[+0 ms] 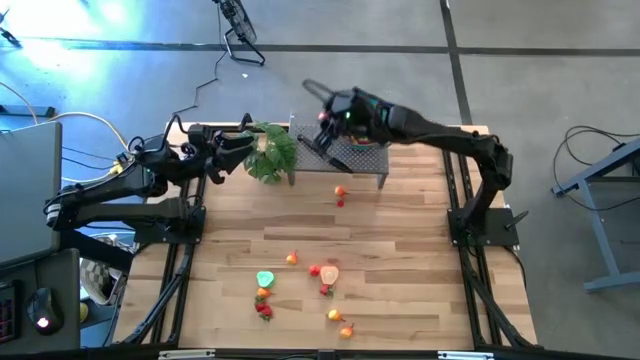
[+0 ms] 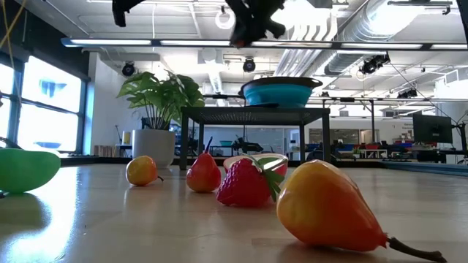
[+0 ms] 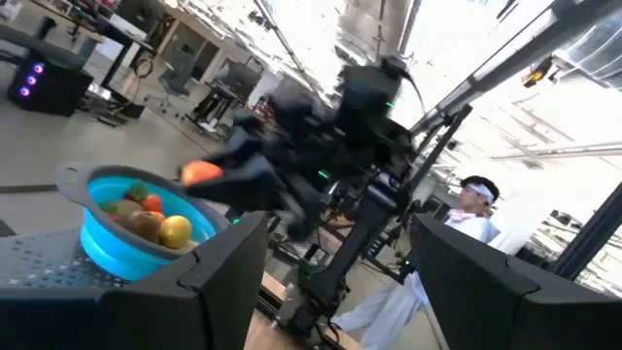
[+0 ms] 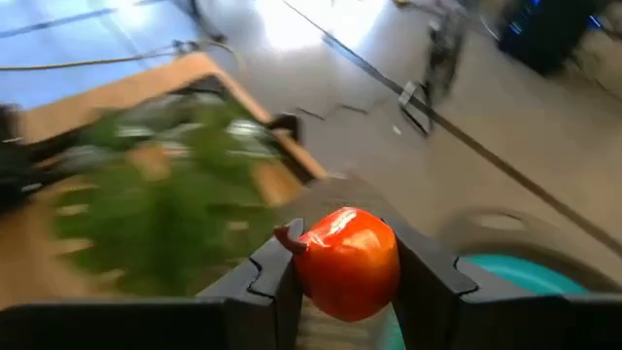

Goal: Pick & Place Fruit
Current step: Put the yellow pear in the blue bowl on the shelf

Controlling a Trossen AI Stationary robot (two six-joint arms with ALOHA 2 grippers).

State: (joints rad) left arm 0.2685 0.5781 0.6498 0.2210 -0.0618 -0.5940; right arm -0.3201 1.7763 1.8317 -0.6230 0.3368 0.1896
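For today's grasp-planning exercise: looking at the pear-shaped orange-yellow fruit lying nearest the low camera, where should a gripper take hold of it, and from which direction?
Grip the pear-shaped fruit across its wide rounded belly, coming straight down from above. It lies on its side on the table, tapering toward a thin stem that is probably too slim to hold. Nothing stands above it, and the strawberry sits behind it.

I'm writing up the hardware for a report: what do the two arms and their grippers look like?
Both arms are dark, nearly black, built of slim jointed links rising from black bases at the table's side edges. The left gripper and the right gripper each end in two flat, blocky dark fingers. Small green and red lights glow near the right wrist. A pale cable runs beside the left arm's base.
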